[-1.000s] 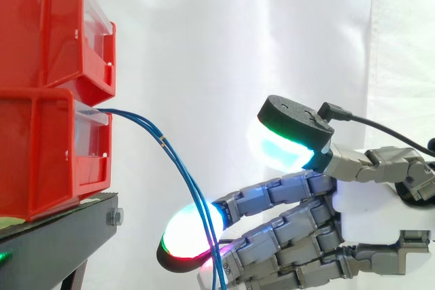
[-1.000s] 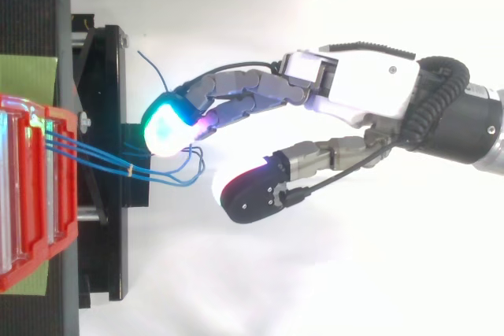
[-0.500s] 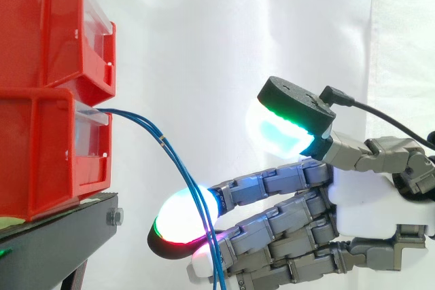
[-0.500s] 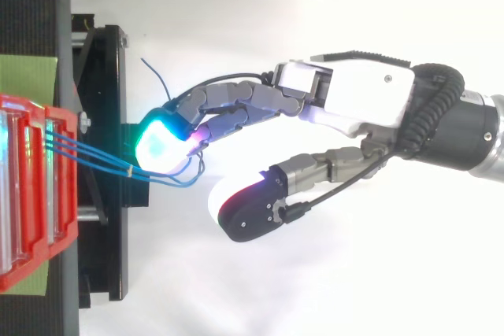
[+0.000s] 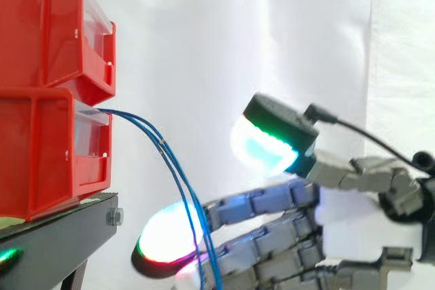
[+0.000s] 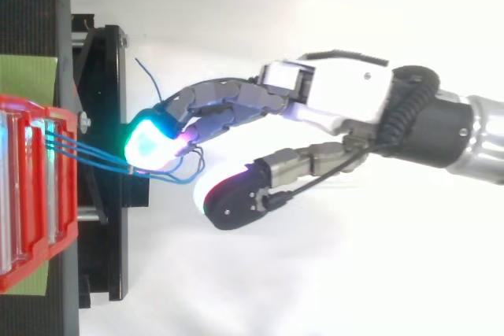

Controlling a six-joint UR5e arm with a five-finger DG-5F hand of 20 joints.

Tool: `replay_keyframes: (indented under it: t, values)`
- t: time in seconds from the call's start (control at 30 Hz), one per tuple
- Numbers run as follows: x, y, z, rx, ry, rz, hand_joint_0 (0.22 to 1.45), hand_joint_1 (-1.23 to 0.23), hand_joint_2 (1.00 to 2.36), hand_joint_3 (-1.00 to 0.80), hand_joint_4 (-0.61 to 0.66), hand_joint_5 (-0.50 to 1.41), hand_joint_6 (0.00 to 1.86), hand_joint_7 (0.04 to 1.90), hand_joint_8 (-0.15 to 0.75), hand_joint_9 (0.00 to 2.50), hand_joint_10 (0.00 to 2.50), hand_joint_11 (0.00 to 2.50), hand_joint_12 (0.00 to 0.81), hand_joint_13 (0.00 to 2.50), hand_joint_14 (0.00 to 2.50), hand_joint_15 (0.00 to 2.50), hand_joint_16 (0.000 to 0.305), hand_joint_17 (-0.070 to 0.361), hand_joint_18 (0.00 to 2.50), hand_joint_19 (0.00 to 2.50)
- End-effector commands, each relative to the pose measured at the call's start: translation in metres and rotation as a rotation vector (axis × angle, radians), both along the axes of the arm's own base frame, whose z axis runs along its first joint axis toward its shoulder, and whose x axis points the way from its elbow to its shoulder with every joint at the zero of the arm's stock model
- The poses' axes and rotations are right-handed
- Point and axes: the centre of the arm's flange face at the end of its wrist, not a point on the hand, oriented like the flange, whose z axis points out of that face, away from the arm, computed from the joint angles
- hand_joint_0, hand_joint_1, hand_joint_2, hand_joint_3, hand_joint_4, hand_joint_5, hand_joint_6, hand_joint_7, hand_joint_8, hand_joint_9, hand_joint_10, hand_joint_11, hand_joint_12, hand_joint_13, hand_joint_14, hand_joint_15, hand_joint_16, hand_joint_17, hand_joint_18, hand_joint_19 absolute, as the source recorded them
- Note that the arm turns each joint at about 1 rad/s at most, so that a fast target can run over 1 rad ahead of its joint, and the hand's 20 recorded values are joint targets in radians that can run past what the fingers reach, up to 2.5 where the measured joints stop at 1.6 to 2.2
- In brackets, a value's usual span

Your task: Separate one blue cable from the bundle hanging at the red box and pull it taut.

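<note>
A bundle of thin blue cables [image 5: 155, 139] leaves the front of the lower red box [image 5: 51, 151] and droops down to the right. In the top view the blue cables [image 6: 87, 157] run from the red box [image 6: 35, 194] to the glowing fingertips [image 6: 150, 143]. My hand [image 6: 339, 104] reaches in from the right with its fingers stretched out toward the cables and the thumb held apart. In the side view the hand [image 5: 353, 215] has the fingertips [image 5: 163, 242] just behind the hanging strands, the thumb pad well above them. Nothing is pinched.
A second red box [image 5: 54, 28] is stacked on the lower one. Both rest on a black stand [image 5: 61, 236] whose frame [image 6: 106, 163] juts toward the hand. A white curtain hangs behind.
The hand has moved left toward the boxes, bringing its fingertips closer to the stand and further in among the hanging cables. The thumb stays apart from the fingers.
</note>
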Motion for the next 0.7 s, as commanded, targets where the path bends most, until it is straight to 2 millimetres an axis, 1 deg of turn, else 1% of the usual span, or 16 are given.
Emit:
replay_keyframes:
  t: [0.0, 0.27, 0.57, 0.6, 0.67]
  values:
    - [0.006, 0.005, -0.005, 0.023, 0.009, 0.028, 0.53, -0.56, 1.0, -0.47, 0.32, -0.17, 0.5, 0.86, 0.305, 0.5, 0.01, 0.17, 0.287, 0.3, 0.0, 0.0, 0.034, 0.076, 0.2, 0.1]
    - [0.007, 0.001, -0.003, -0.012, -0.002, 0.025, 0.54, -0.56, 1.0, -0.47, 0.31, -0.16, 0.5, 0.86, 0.304, 0.51, 0.0, 0.17, 0.284, 0.32, 0.0, 0.0, 0.034, 0.076, 0.21, 0.1]
    - [0.008, 0.003, -0.003, -0.02, -0.011, 0.027, 0.55, -0.56, 1.0, -0.46, 0.32, -0.16, 0.5, 0.87, 0.302, 0.52, 0.01, 0.17, 0.281, 0.33, 0.0, 0.0, 0.033, 0.075, 0.23, 0.1]
    - [0.009, 0.003, -0.001, -0.024, -0.012, 0.027, 0.55, -0.56, 1.0, -0.46, 0.32, -0.16, 0.5, 0.87, 0.304, 0.52, 0.01, 0.17, 0.28, 0.33, 0.0, 0.0, 0.033, 0.074, 0.23, 0.1]
    - [0.008, 0.001, 0.015, -0.026, -0.028, 0.026, 0.55, -0.56, 1.0, -0.46, 0.32, -0.16, 0.5, 0.87, 0.304, 0.53, 0.01, 0.18, 0.278, 0.33, 0.0, 0.0, 0.033, 0.074, 0.23, 0.11]
